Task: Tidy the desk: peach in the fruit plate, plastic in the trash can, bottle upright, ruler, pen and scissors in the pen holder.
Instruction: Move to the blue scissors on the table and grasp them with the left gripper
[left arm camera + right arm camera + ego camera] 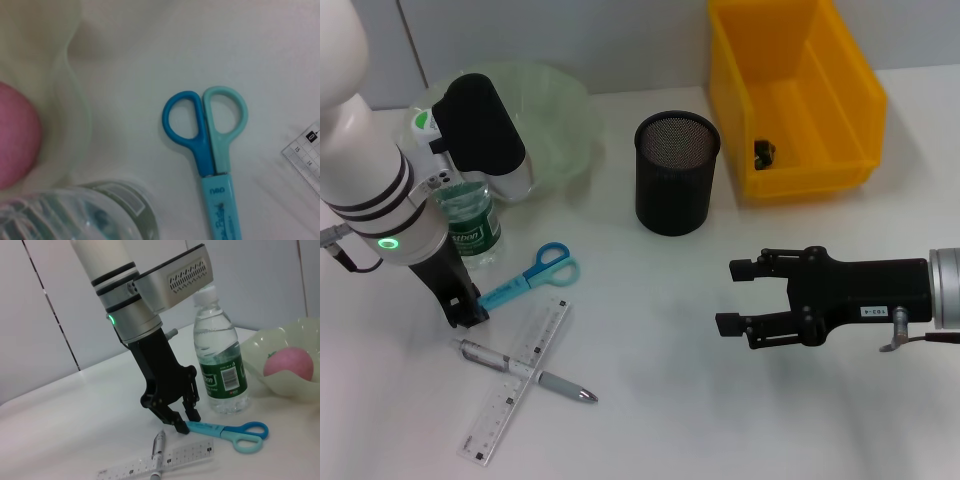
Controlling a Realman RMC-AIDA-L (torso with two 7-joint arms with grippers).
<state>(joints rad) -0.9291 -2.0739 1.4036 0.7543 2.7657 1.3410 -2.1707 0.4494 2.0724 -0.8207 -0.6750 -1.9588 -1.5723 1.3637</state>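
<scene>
My left gripper (468, 312) points down at the table, its fingers closed on the sheathed blade end of the blue scissors (530, 277), which lie flat. The right wrist view shows this grip (185, 421) on the scissors (235, 431). The bottle (472, 228) stands upright just behind. A pink peach (289, 362) lies in the pale green fruit plate (555, 110). The clear ruler (520, 385) and grey pen (560, 383) lie crossed in front. The black mesh pen holder (677, 170) stands mid-table. My right gripper (735, 297) hovers open at the right, holding nothing.
The yellow trash can (840, 110) stands at the back right with a small dark piece (765, 152) inside, which I take for the plastic. Bare table lies between the pen holder and my right gripper.
</scene>
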